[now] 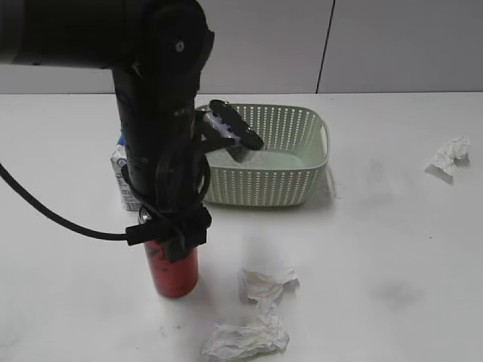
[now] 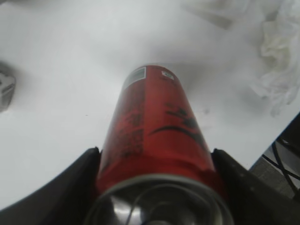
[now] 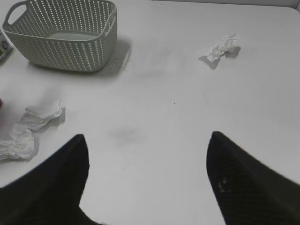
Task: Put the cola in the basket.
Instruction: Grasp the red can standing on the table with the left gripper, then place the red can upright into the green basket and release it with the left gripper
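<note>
The cola (image 1: 174, 276) is a tall red can with black script, held upright just above the white table at the front left. In the left wrist view its silver top and red side (image 2: 154, 117) fill the middle. My left gripper (image 1: 167, 226) reaches down over the can's top, and both black fingers press its sides (image 2: 154, 152). The pale green perforated basket (image 1: 264, 185) stands behind and to the right of the can, apart from it; it also shows in the right wrist view (image 3: 70, 51). My right gripper (image 3: 147, 140) is open and empty over bare table.
A white-and-blue milk carton (image 1: 122, 177) stands left of the basket, behind the arm. Crumpled tissues lie in front of the can (image 1: 264, 285) (image 1: 245, 339) and at the far right (image 1: 451, 153). The table edge shows at the right of the left wrist view (image 2: 276, 145).
</note>
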